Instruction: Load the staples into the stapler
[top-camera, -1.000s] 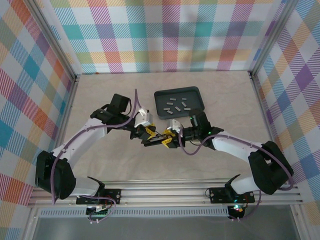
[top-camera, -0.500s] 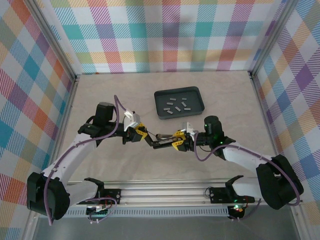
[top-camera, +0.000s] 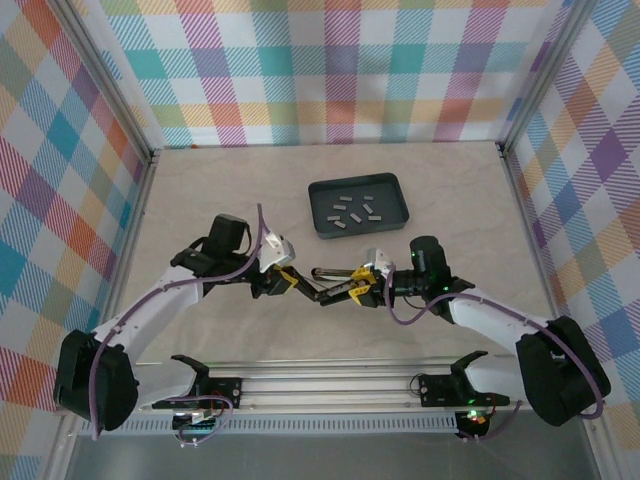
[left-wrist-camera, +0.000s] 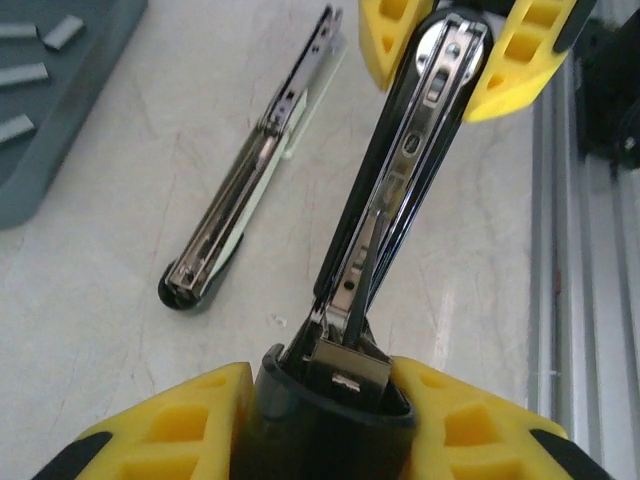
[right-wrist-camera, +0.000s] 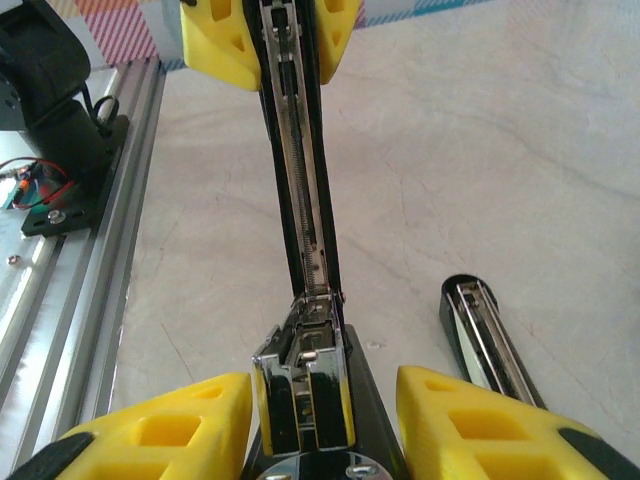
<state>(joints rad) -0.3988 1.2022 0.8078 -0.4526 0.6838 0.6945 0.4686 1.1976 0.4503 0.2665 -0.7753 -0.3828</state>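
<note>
Gripping tight, left gripper (left-wrist-camera: 325, 405) and right gripper (right-wrist-camera: 322, 400) clamp opposite ends of the opened black-and-chrome metal stapler (left-wrist-camera: 385, 200); best hold its channel level, facing up; small light-grey metal staple strips (top-camera: 357, 213) wait beyond both, in a dark grey tray (top-camera: 365, 231)

From high and behind we look down on the whole table (top-camera: 200, 190). Our two wrist views sit low and close, facing one another — they share the stapler (left-wrist-camera: 395, 190) between them.
</note>
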